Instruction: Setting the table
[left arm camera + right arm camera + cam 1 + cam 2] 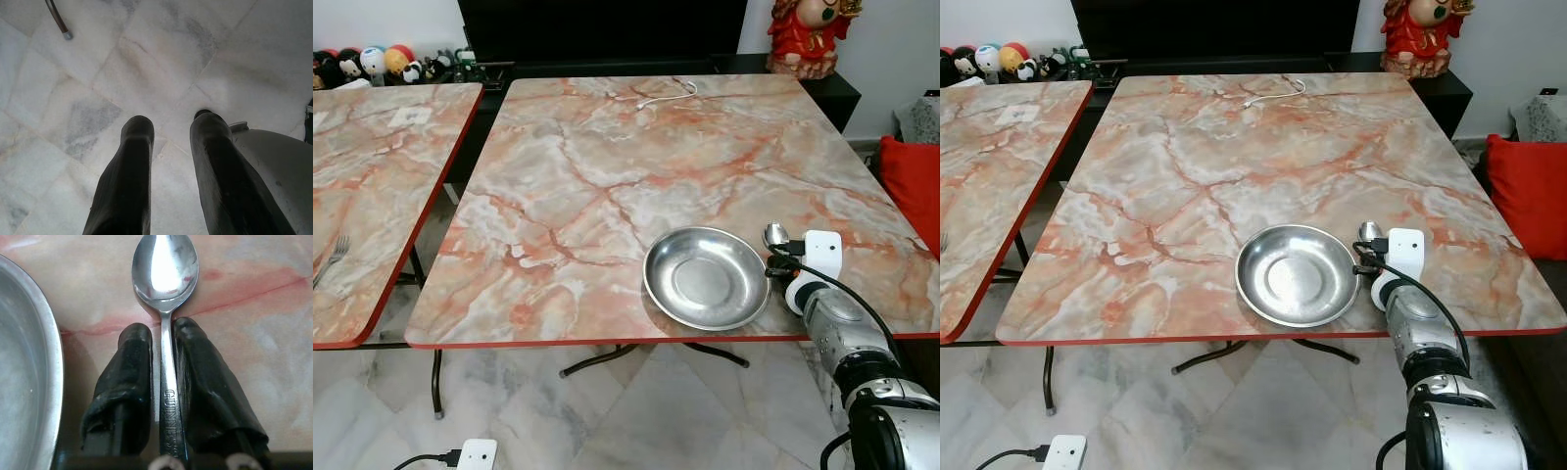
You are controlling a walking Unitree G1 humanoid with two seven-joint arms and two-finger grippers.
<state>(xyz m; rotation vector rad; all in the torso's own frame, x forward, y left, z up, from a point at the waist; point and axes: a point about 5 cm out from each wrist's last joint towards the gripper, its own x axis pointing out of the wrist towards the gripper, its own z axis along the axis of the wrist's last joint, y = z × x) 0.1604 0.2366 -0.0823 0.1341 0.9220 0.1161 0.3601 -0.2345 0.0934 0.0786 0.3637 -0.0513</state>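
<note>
Left eye view: a marble-patterned table (607, 196) with a red edge is seen ahead, and a second table (372, 186) of the same pattern stands to its left across a narrow gap. On the near right part of the main table a round steel plate (705, 278) is set, close to the near edge. A white cable (666, 95) lies at the far side of this table, and a fork (333, 253) can be made out on the left table near the picture's edge. A red figurine (808, 34) stands on a dark cabinet beyond the far right corner, and a red cushion (913, 181) is seen at the right.

The right end effector (162, 345) is held just to the right of the plate — its two black fingers (129, 382) stand slightly open around the handle of a steel spoon (165, 271), one on each side. The spoon's bowl points away from the robot and lies over the table surface beside the plate's rim; whether it touches the table cannot be told.

The left end effector (168, 147) hangs over the pale marble floor (146, 58), its fingers apart with nothing between them.
</note>
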